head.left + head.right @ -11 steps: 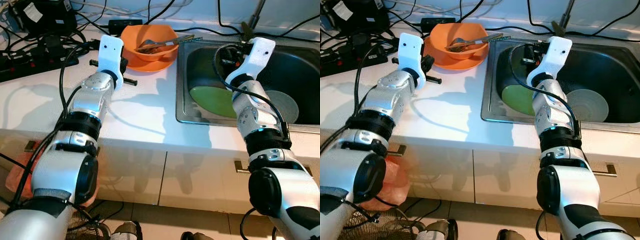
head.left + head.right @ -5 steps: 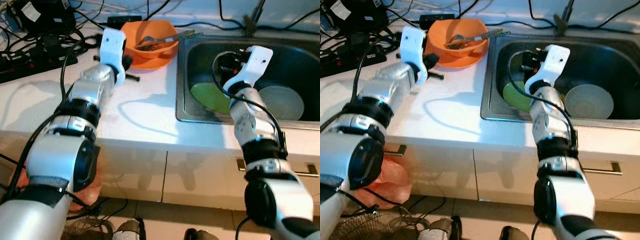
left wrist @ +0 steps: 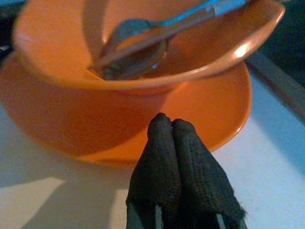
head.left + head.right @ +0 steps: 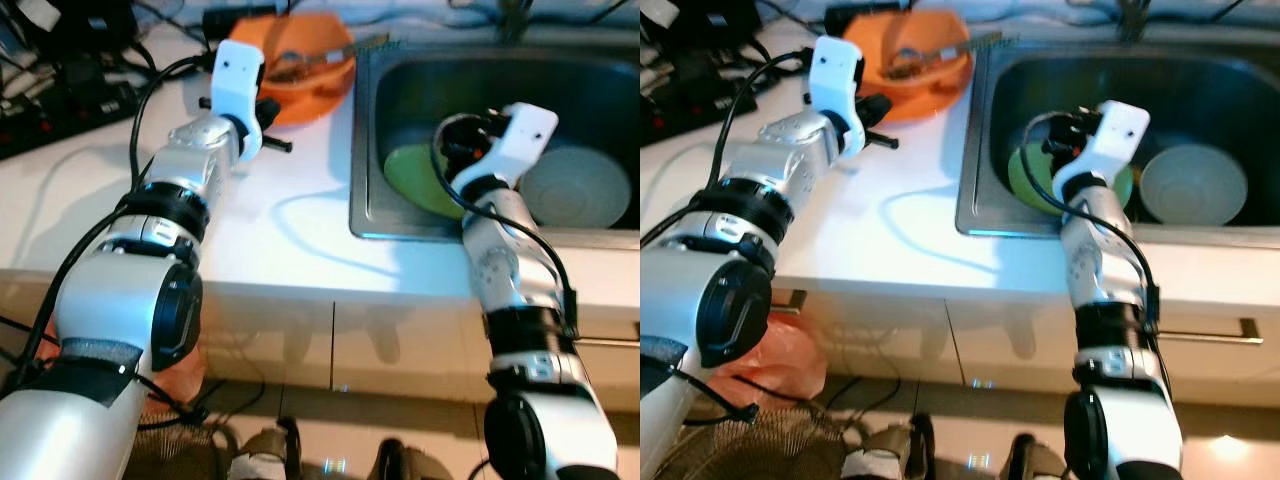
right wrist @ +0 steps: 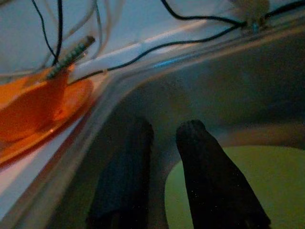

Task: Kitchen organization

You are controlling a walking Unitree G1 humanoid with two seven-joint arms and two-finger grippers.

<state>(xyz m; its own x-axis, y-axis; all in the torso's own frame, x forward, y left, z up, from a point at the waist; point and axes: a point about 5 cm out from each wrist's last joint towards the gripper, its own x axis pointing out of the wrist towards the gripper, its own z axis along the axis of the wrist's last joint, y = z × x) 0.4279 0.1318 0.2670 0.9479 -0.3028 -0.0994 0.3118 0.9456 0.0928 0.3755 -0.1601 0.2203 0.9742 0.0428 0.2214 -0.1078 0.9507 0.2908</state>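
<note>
An orange bowl (image 4: 300, 55) stands on an orange plate (image 3: 205, 114) at the back of the white counter, beside the sink. A spoon (image 3: 136, 45) and another utensil lie in the bowl. My left gripper (image 3: 167, 123) is shut and empty, its tips just short of the plate's rim. In the sink lie a green plate (image 4: 415, 175) and a pale bowl (image 4: 575, 185). My right gripper (image 5: 165, 130) hangs open inside the sink, low over the green plate's far edge, holding nothing.
The steel sink (image 4: 365, 150) has steep walls around my right arm. Black cables and a power strip (image 4: 70, 100) crowd the back left of the counter (image 4: 280, 230). An orange bag (image 4: 780, 360) sits on the floor below.
The whole view has shifted, so the camera moved. My right gripper has sunk lower toward the green plate. My left gripper has edged closer to the orange plate.
</note>
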